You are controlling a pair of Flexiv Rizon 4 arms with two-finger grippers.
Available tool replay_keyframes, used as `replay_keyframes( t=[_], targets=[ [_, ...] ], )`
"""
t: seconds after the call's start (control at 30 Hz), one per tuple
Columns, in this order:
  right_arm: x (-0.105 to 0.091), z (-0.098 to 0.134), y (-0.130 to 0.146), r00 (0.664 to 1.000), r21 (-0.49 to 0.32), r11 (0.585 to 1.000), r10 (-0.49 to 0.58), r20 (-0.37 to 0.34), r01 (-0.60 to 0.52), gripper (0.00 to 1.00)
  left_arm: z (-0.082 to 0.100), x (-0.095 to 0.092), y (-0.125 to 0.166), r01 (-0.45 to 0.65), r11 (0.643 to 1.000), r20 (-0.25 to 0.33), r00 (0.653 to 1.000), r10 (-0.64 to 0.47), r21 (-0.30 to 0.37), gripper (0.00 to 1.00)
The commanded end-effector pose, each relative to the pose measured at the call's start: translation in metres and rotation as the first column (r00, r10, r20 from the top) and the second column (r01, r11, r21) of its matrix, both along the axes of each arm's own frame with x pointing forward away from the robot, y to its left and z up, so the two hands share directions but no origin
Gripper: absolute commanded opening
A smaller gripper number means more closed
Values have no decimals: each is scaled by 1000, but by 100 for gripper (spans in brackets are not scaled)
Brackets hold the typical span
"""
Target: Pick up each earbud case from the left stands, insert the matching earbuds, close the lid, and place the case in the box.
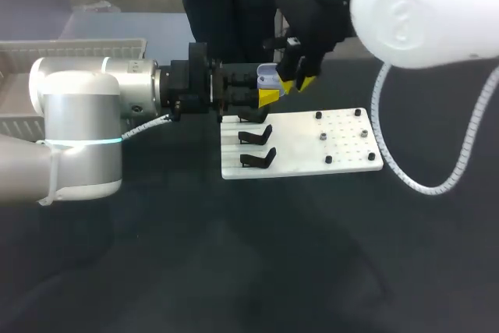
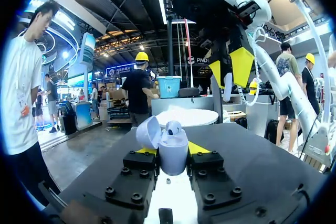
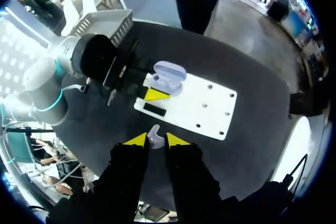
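Observation:
My left gripper (image 1: 267,97) is shut on a lavender earbud case (image 1: 267,77), holding it upright above the far left corner of the white board (image 1: 312,142). In the left wrist view the case (image 2: 173,153) stands between the yellow tips with its lid (image 2: 148,132) swung open and one earbud (image 2: 173,127) seated inside. My right gripper (image 1: 296,82) hangs just above and to the right of the case. It is shut on a small pale earbud (image 3: 154,136), seen between its tips in the right wrist view, with the open case (image 3: 168,77) below it.
Three black stands (image 1: 256,136) (image 1: 258,159) stand without cases on the board's left side. Small pegs (image 1: 321,136) dot its right half. A grey basket (image 1: 70,52) sits at the table's far left. Dark table surface lies in front of the board.

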State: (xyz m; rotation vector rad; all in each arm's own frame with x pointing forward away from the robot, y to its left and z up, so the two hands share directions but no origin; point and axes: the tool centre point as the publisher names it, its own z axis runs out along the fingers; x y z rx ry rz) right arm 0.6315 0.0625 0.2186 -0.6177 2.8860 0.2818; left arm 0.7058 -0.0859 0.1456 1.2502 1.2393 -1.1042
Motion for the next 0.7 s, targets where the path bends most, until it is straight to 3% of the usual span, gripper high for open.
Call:
replay_keyframes(
  t=[0.03,0.7],
  targets=[
    [15,3,12,997,-48,999,21,-79,-25,0,0,0,0,0,1000,1,1000,0,-1,0],
    [45,-8,35,993,-79,993,83,-80,-90,0,0,0,0,0,1000,1,1000,0,-1,0]
  ],
)
